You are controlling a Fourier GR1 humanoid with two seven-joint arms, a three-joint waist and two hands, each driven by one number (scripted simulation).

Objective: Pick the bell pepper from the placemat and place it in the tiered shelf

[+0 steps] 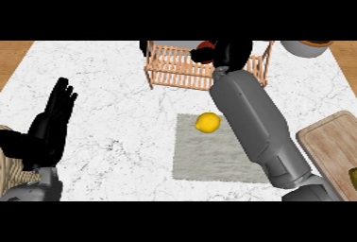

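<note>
**Pepper held at the tiered shelf**

At the left edge the left hand (49,125) is raised with its fingers straight and spread. It holds nothing and is judged to be resting clear of the work.

Toward the middle, at the far side, the wooden tiered shelf (178,71) is seen, and at its top a red thing, taken to be the bell pepper (206,46), is carried. The fingers of the right hand (230,53) are curled about it, so that it can be set into the shelf. The release is judged not yet made.

Nearer, a grey placemat (209,160) is laid flat, with only a yellow fruit (207,123) on it. At the right, a bowl (307,47) and a wooden cutting board (331,142) are partly shown.

The desk (111,94) is topped in white veined marble. Wood is visible beyond its far corners.
</note>
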